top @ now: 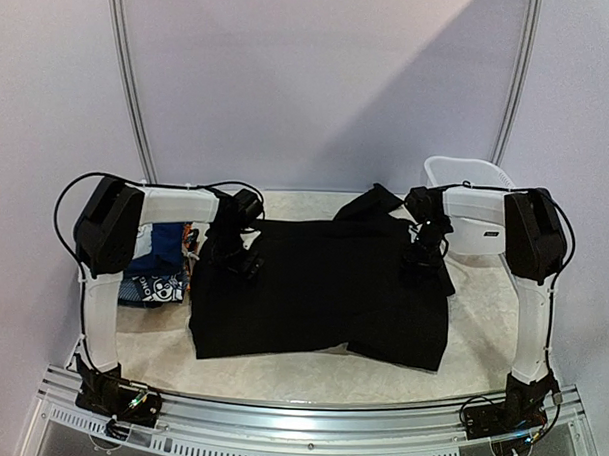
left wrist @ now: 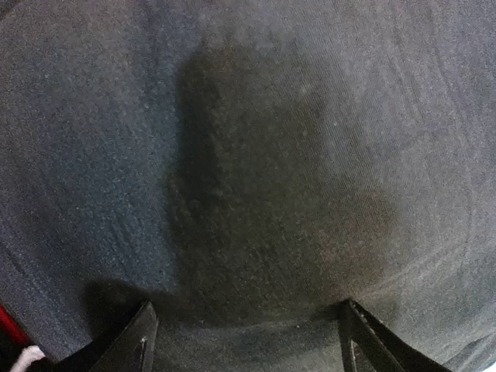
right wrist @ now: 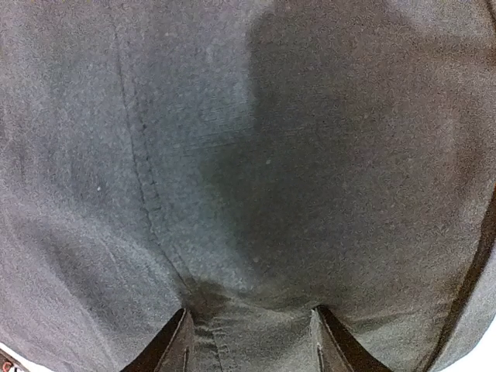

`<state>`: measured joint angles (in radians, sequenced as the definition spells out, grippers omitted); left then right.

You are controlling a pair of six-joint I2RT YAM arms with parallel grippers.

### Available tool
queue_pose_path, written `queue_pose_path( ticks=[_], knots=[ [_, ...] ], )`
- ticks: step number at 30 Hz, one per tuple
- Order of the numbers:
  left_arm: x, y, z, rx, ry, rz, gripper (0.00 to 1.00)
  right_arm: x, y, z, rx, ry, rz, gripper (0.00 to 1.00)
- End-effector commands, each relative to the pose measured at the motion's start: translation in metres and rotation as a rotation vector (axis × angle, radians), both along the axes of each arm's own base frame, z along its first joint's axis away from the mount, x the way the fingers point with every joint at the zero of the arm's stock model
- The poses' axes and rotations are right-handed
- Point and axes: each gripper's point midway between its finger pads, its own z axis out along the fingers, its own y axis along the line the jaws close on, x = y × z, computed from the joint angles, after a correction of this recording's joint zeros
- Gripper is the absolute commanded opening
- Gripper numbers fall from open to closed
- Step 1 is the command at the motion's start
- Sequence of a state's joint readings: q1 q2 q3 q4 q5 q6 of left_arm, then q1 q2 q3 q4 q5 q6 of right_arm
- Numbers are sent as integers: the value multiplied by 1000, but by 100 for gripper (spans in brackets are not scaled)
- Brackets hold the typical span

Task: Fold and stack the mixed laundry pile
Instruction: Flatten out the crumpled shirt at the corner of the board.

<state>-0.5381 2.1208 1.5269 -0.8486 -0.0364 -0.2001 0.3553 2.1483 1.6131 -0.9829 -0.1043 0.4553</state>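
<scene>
Item: large plain black cloth garment (top: 322,289), spread flat across the middle of the pale marbled tabletop (top: 279,372), with one strap-like part trailing off its far edge. It is roughly rectangular, with its near edge close to the arm bases. Left tool (top: 245,261): down on the garment's far left corner. In the left wrist view the left tool (left wrist: 248,318) has its jaws set wide, and both dark fingers (left wrist: 139,341) reach the black knit with nothing gripped between them. Right tool (top: 424,257): down on the garment's far right part. In the right wrist view the right tool (right wrist: 249,333) has a narrower, middling gap, its fingertips (right wrist: 174,345) rest on the cloth, and a stitched seam passes between them. Second item: blue cartoon-print cloth garment with orange bits (top: 158,273), bunched at the left edge of the tabletop, just beside the black garment and partly under the left arm. Its white printed characters are too small to read. Also present: white plastic tub (top: 466,174), at the far right corner behind the right arm. Markings: a small dark label on the white plastic tub, unreadable.
</scene>
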Motion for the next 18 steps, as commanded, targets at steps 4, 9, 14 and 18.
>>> queue_pose_path(
  ticks=[4, 9, 14, 18],
  knots=[
    [44, 23, -15, 10, 10, 27, 82, 34, -14, -11, -58, -1, 60, 52],
    [73, 31, -10, -7, -31, 75, 82, 54, -8, -6, -48, -30, 92, 53],
    [87, 27, 11, -18, -79, 75, 83, 71, 2, 16, -4, -86, 112, 55],
    [87, 21, 46, -43, -143, 69, 85, 75, 8, 43, 34, -137, 119, 57]
  ],
)
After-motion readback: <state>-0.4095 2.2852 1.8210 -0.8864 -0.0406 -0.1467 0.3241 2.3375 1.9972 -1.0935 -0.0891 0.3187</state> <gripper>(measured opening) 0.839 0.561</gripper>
